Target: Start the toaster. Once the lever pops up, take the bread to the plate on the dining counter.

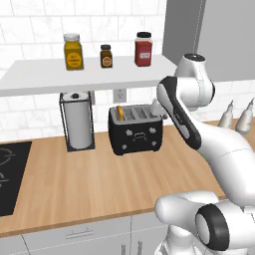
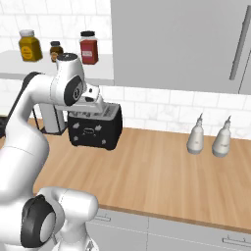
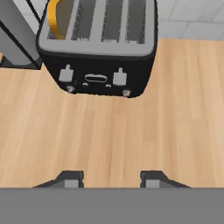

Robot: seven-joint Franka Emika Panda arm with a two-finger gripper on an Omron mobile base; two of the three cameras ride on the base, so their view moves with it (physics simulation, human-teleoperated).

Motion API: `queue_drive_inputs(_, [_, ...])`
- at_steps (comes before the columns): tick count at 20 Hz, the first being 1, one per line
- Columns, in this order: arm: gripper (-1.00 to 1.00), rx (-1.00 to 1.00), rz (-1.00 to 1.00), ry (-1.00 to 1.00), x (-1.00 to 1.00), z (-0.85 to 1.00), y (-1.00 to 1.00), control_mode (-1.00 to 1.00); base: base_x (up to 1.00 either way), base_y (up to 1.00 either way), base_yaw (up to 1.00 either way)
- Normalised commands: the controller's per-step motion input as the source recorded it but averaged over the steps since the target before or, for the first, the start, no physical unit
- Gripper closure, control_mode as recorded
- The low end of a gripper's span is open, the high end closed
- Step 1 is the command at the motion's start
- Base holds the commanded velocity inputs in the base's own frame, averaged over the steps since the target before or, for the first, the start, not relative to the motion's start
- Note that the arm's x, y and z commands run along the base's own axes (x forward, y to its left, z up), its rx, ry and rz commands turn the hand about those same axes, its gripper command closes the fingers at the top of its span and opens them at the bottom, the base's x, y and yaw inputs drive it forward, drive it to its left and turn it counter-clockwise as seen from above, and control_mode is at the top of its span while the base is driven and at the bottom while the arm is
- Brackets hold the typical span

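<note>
Showing the black boxy toaster (image 1: 136,130) on the light wood surface (image 1: 99,184), backed against the white tiled wall (image 1: 30,109). The bread (image 1: 120,112) stands in the toaster's leftmost slot as seen from the front, its orange crust poking just above the grey slotted top. Two pale levers (image 3: 66,74) sit high on the toaster's front face, with small knobs below them. The claw (image 3: 109,178) hangs in front of the toaster and above the surface, tilted down toward that face, its two dark fingertips (image 3: 70,178) set moderately apart with nothing between them.

The toaster looks rigid and heavy enough to stay put under a downward push on a lever; its casing is smooth and matt, its top ribbed by parallel slots. Each lever is a small, hard tab, so a fingertip placed squarely on its upper edge is judged the best contact, since an off-centre press could slip off. The bread is likely light, stiff at the crust and crumbly at the face; the exposed top edge is the only place to pinch it, across its thin dimension and gently.

Left of the toaster stands a paper towel roll (image 1: 78,124) in a wire holder. Above the toaster, a white shelf (image 1: 45,74) carries three jars (image 1: 72,51). Well to the toaster's right stand two pale, tapered bottles (image 2: 197,136).
</note>
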Motion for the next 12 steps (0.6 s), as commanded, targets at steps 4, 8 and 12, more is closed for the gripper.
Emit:
queue_drive_inputs(4, [-1.0,0.0,0.0,-0.05,0.0,-0.15,0.18,-1.0,0.0,0.0,0.0])
queue_drive_inputs(8, [-1.0,0.0,0.0,-0.06,0.01,-0.14,0.52,-1.0,0.0,0.0,0.0])
queue_drive_inputs(12, [-1.0,0.01,0.0,-0.06,0.06,-0.14,0.27,-1.0,0.0,0.0,0.0])
